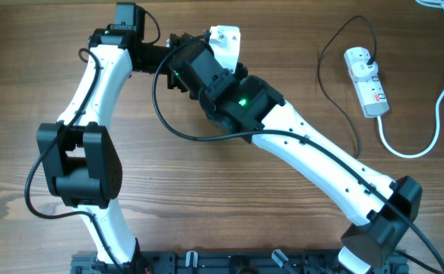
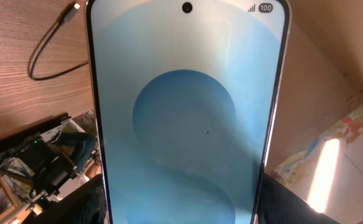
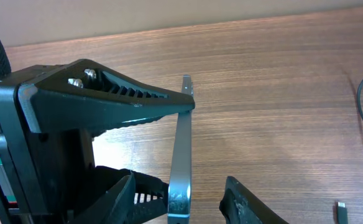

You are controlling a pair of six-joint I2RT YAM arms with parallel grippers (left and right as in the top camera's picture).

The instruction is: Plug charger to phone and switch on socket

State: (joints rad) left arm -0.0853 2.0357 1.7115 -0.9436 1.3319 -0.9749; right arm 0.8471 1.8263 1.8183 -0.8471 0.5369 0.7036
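Left end effector (image 3: 180, 149) clamped on phone (image 2: 181, 112), which shows edge-on in right wrist view. Right end effector (image 3: 247, 208): cannot tell if apart or together, one finger visible. Charger plug tip (image 3: 342, 210) lies on desk (image 3: 281, 74), right of phone, untouched. Pinch close behind tip, square it to phone's end edge, hold phone rigid. Socket (image 1: 368, 82) well apart from phone.

Lower end of the phone (image 2: 188, 124) off-frame (overhead, mostly hidden)

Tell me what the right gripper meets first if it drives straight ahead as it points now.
Probably the phone, which stands edge-on dead ahead, clamped in the left gripper. Depth is unclear.
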